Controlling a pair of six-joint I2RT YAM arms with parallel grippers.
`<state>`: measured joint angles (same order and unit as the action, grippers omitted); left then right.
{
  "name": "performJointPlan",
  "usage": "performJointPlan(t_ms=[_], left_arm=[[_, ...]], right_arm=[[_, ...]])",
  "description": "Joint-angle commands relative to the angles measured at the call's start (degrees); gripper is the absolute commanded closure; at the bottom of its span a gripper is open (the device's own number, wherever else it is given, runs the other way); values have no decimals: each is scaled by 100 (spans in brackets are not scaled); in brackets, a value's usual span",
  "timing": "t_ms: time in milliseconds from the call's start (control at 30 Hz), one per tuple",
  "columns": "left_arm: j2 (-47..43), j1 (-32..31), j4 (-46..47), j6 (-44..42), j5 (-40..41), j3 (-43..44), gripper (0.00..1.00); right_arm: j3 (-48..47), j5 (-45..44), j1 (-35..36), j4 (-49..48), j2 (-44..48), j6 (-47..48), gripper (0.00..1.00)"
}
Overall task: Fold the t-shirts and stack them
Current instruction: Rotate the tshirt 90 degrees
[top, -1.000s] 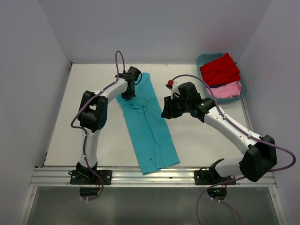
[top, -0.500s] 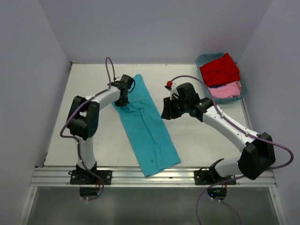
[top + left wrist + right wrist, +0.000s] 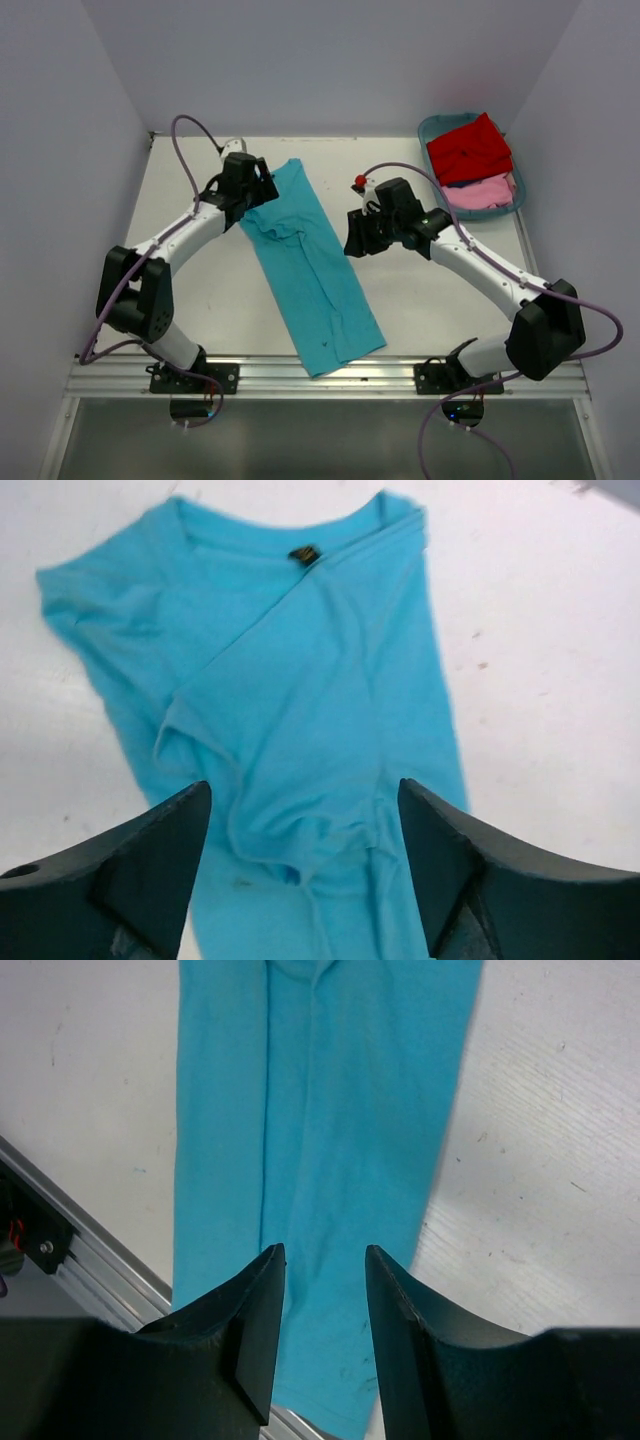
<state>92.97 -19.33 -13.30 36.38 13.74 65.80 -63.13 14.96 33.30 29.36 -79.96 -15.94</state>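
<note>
The turquoise t-shirt (image 3: 315,265) lies flat on the white table as a long narrow strip, running from the far middle down to the front rail. Its collar and label (image 3: 305,553) show in the left wrist view. My left gripper (image 3: 252,192) hovers over the strip's far left end, open, with only cloth (image 3: 300,680) below its jaws. Just off the strip's right edge, my right gripper (image 3: 353,240) is open with nothing between its fingers, looking down on the lower half of the shirt (image 3: 320,1110). The red t-shirt (image 3: 470,148) and the pale pink t-shirt (image 3: 486,192) sit in the tub.
A teal plastic tub (image 3: 428,130) stands at the far right corner of the table. An aluminium rail (image 3: 330,378) runs along the front edge and also appears in the right wrist view as the rail (image 3: 60,1230). White walls close in the left, right and back.
My left gripper has opened and let go of the turquoise t-shirt, and the arm has swung left. The shirt's far end has shifted left with it. The right gripper has barely moved.
</note>
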Motion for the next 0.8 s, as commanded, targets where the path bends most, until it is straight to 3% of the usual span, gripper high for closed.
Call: performJointPlan(t_ms=[0, 33, 67, 100, 133, 167, 200, 300, 400, 633, 733, 767], left_arm=[[-157, 0, 951, -131, -388, 134, 24], [53, 8, 952, -149, -703, 309, 30], [211, 43, 935, -175, -949, 415, 46], [387, 70, 978, -184, -1239, 512, 56], [798, 174, 961, -175, -1781, 730, 79], [1028, 236, 935, -79, -2004, 846, 90], [1239, 367, 908, -44, -2215, 1021, 99], [1978, 553, 795, 97, -2814, 1241, 100], [2225, 729, 575, 185, -2667, 1146, 100], [1718, 773, -14, 124, -1481, 847, 100], [1137, 782, 353, 54, -1610, 321, 100], [962, 782, 868, -60, -1750, 119, 100]], right_arm=[[-59, -116, -43, 17, -89, 92, 59], [-76, -116, -43, 17, -116, 92, 62], [-111, -125, -43, 8, -159, 83, 68], [-129, -134, -43, -1, -195, 57, 74], [-155, -151, -43, 8, -221, 48, 81], [-208, -212, -34, 8, -282, 21, 95], [-234, -222, -43, 17, -326, -5, 100], [-331, -187, -43, 78, -406, -14, 100], [-322, -230, -43, 52, -432, -23, 100], [-366, -230, -43, -54, -660, -84, 100], [-436, -195, -43, -80, -810, -102, 100], [-454, -195, -43, -89, -845, -102, 100]])
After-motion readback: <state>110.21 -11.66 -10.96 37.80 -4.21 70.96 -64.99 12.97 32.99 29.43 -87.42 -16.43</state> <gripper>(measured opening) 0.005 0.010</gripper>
